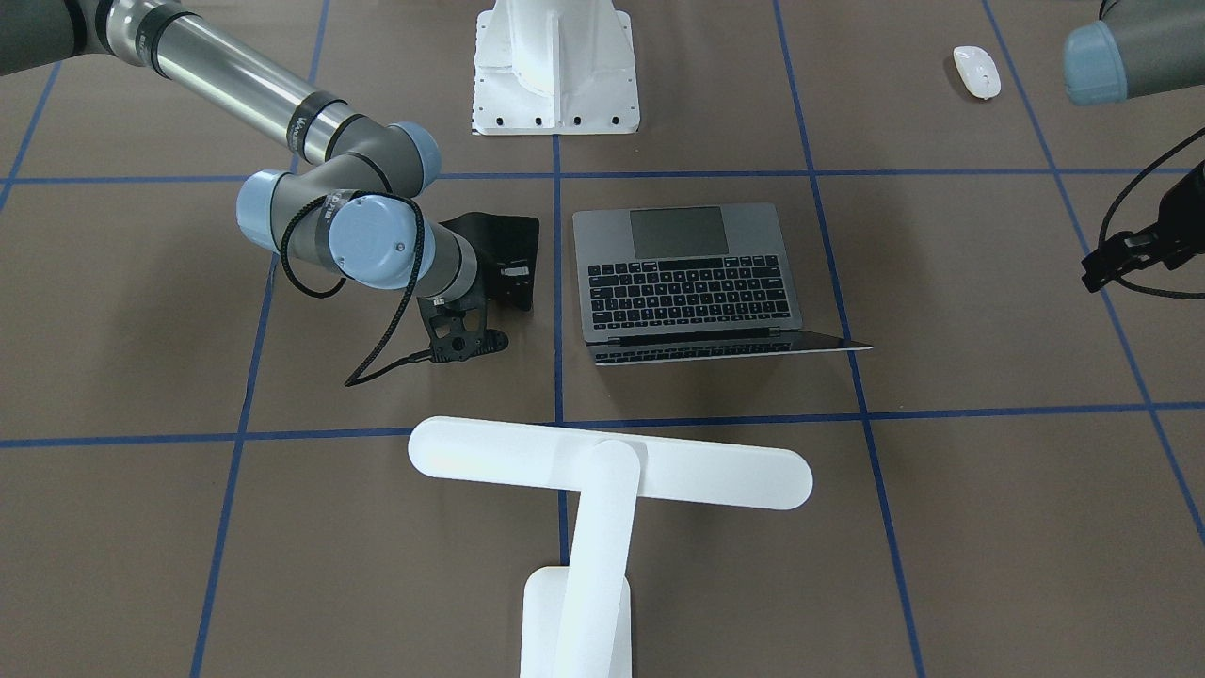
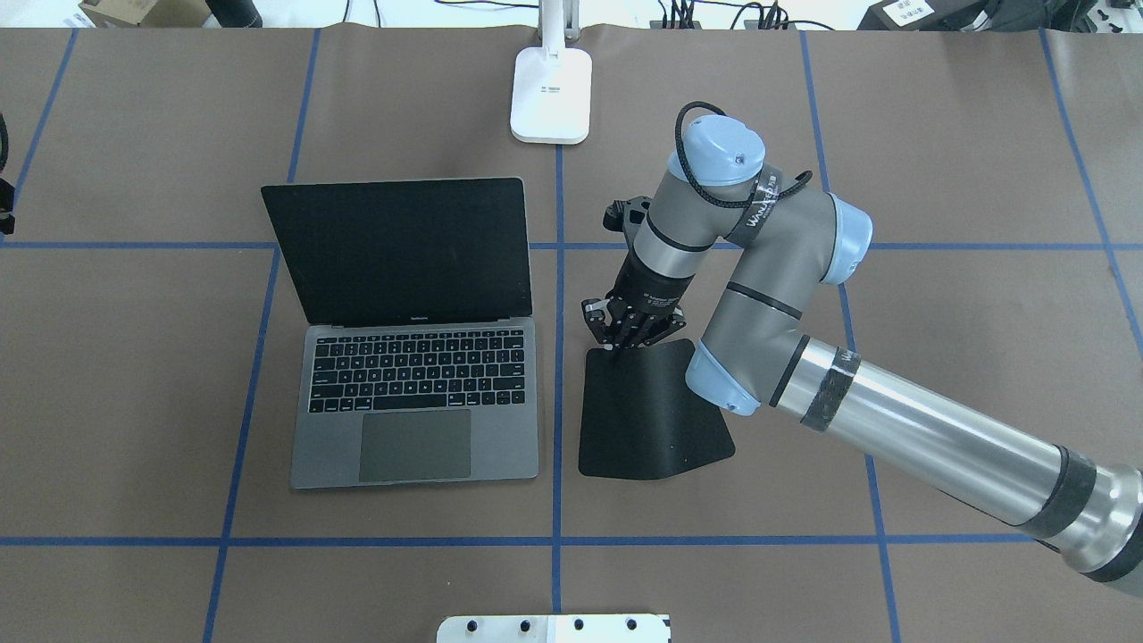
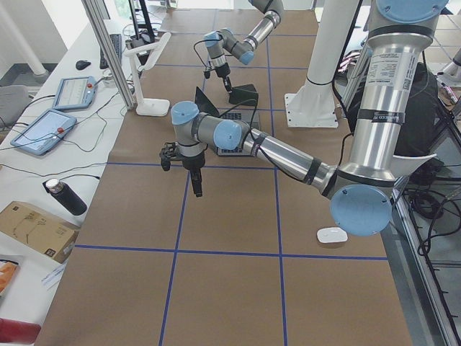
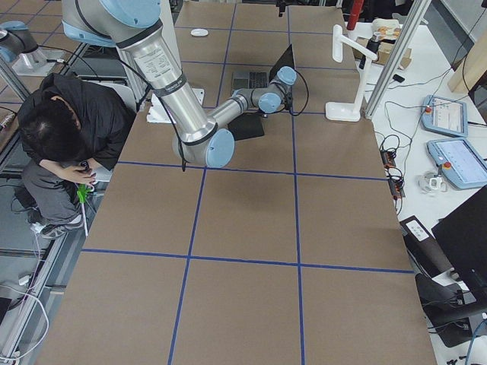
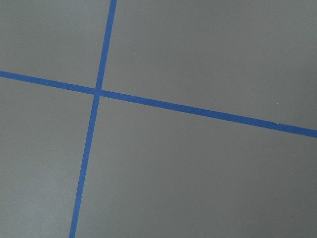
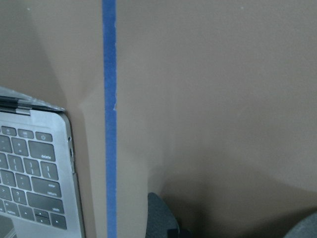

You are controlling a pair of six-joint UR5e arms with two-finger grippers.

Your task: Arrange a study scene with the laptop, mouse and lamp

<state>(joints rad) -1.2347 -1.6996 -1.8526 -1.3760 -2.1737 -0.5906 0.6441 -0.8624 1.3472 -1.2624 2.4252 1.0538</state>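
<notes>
Right gripper (image 2: 621, 341): fingertips down at the far edge of the black mat (image 2: 647, 420). Nearly closed, pinching the mat's edge.

Laptop (image 2: 415, 393): open, lying flat just beside this gripper on its left, across a blue tape line (image 2: 558, 295).

Lamp (image 1: 610, 471): beyond the gripper, away from the robot.

Left gripper (image 3: 196, 189): hangs above bare table (image 2: 938, 179); opening cannot be determined.

Mouse (image 1: 976, 72): well apart from the left gripper, back toward the robot.
</notes>
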